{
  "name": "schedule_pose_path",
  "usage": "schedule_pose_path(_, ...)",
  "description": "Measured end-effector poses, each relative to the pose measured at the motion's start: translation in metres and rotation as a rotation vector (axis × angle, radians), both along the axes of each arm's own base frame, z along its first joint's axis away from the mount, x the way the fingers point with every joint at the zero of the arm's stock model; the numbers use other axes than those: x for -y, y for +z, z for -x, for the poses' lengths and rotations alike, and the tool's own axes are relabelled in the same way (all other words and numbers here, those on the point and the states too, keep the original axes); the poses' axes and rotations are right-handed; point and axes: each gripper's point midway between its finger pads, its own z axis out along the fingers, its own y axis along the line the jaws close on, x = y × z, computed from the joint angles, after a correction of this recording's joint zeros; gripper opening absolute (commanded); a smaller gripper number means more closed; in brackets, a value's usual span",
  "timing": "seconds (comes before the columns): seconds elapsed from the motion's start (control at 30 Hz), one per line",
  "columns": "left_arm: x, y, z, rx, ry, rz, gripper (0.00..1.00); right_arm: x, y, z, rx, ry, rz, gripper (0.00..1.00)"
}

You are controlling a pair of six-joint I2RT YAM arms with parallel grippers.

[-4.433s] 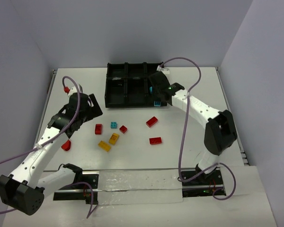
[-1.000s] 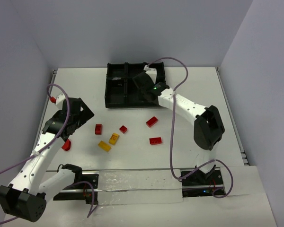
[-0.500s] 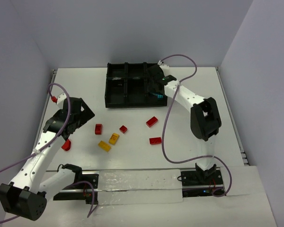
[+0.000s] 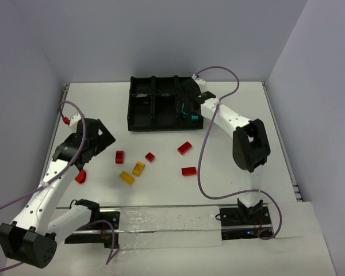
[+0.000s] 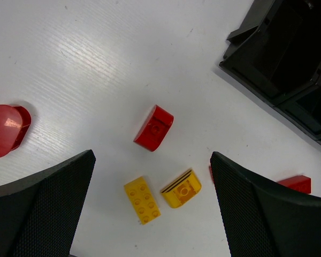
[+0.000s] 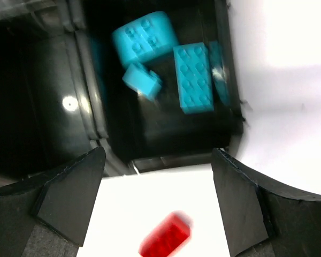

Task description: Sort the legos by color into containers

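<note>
The black tray (image 4: 141, 103) stands at the back centre. My right gripper (image 4: 188, 108) hovers open over its near right compartment, where three cyan legos (image 6: 192, 77) lie, the smallest one (image 6: 142, 81) blurred. Nothing is between the right gripper's (image 6: 158, 201) fingers. Loose on the table are red legos (image 4: 184, 148) (image 4: 188, 171) (image 4: 150, 156) (image 4: 119, 156) and two yellow legos (image 4: 138, 168) (image 4: 126, 177). My left gripper (image 4: 91, 144) hangs open above the table. In its wrist view the left gripper (image 5: 152, 211) frames both yellow legos (image 5: 143, 199) (image 5: 182, 189), with a red lego (image 5: 154, 127) beyond.
A rounded red piece (image 4: 80, 176) lies by the left arm, also in the left wrist view as the red piece (image 5: 5, 130). The tray's corner (image 5: 289, 59) sits upper right there. A red lego (image 6: 166, 235) lies on the table just in front of the tray wall (image 6: 166, 160).
My right gripper opened over the tray's near right compartment; a small cyan lego now lies among the others there. The left arm has shifted a little.
</note>
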Motion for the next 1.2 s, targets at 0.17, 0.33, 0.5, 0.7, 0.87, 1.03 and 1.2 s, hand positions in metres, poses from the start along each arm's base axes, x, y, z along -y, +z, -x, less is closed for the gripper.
schedule_pose_path(0.17,0.002,0.000,-0.001,0.002,-0.006,0.007,0.98,0.018,0.008,0.051,-0.001,0.013,-0.018,0.88)
schedule_pose_path(0.33,0.004,0.000,-0.002,0.000,-0.013,0.015,0.98,0.021,-0.004,0.101,-0.025,0.035,-0.051,0.95)
schedule_pose_path(0.5,0.006,-0.001,-0.003,-0.002,-0.018,0.021,0.98,-0.001,-0.030,0.131,-0.090,0.080,-0.075,1.00)
schedule_pose_path(0.7,0.007,-0.001,-0.003,-0.003,-0.022,0.026,0.98,-0.032,-0.052,0.144,-0.141,0.111,-0.106,1.00)
schedule_pose_path(0.87,0.008,-0.001,-0.002,-0.004,-0.026,0.029,0.98,-0.042,-0.068,0.144,-0.169,0.093,-0.134,0.98)
schedule_pose_path(1.03,0.008,-0.001,-0.002,-0.004,-0.026,0.028,0.98,-0.047,-0.086,0.144,-0.197,0.085,-0.133,0.88)
schedule_pose_path(1.2,0.008,-0.001,-0.002,-0.005,-0.027,0.028,0.98,-0.052,-0.100,0.143,-0.224,0.087,-0.108,0.77)
